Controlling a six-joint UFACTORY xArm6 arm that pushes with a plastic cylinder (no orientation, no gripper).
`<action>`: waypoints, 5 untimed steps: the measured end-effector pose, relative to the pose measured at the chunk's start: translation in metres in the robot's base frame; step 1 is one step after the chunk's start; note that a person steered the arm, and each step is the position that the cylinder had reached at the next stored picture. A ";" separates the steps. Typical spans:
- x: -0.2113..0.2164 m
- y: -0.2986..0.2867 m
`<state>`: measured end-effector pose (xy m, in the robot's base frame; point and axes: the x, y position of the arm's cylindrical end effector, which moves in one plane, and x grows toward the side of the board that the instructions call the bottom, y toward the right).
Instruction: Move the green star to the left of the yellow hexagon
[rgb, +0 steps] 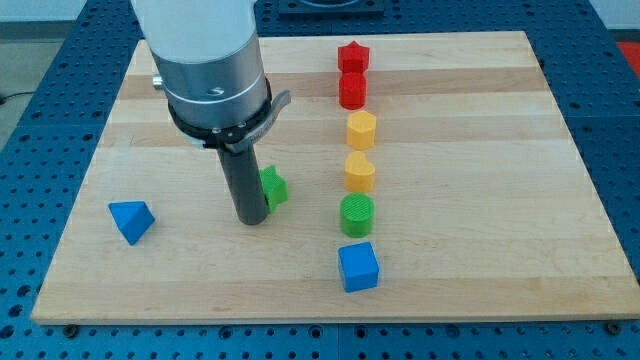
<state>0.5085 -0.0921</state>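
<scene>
My tip (251, 219) is resting on the wooden board (480, 250), touching the green star (272, 186) from the view's left; the rod is partly hiding the star. No pincer on this rig, only the bare rod. Two yellow blocks are standing in the column at the view's right; the upper one (361, 129) is probably the yellow hexagon. Star is sitting low, so I am planning to push rightward and slightly upward, slowly.
</scene>
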 end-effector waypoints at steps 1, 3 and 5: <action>-0.005 0.000; -0.005 0.009; -0.014 0.014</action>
<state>0.4944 -0.0783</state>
